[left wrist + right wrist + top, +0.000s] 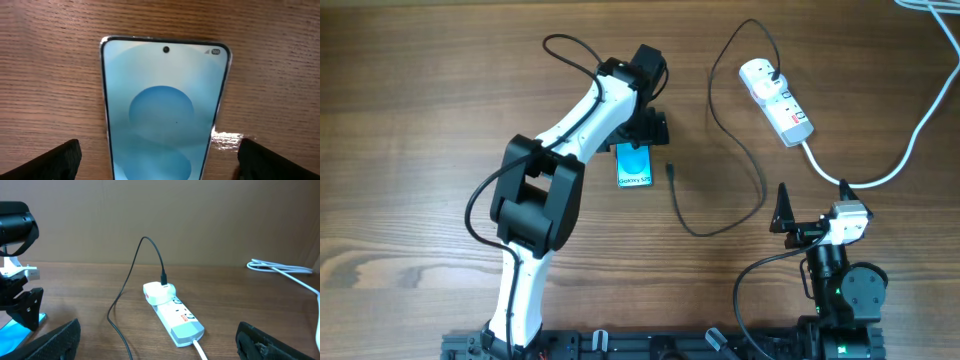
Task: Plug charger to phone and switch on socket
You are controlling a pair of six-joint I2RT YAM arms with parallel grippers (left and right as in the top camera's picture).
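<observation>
**A:** Where is the phone (634,170)?

**B:** Flat on the table (420,100), screen up, left of the middle, with its white label strip at the near end. Its far end sits under the left gripper (640,135).

**A:** Has that gripper got hold of it?

**B:** No. In the left wrist view its fingers (55,162) stand wide apart, one on either side of the phone. Bare wood shows between each finger and the phone's edge. It grasps nothing.

**A:** And the charger (760,170)?

**B:** The black cable starts at a white adapter (159,292) plugged into the far end of the socket (776,100). It arches up, runs toward the near side, then curls back left across the table. Its plug tip (671,170) lies just right of the phone, apart from it.

**A:** The socket itself?

**B:** It lies at the far right, slanted. Its thick white lead (880,183) leaves the near end and curves away to the right edge. Small red switches (186,320) show on top, but I cannot tell which way they are set.

**A:** The right gripper (813,200)?

**B:** Near right, close to that lead, facing the socket. Its jaws are spread wide and empty, showing only at the bottom corners of the right wrist view.
</observation>
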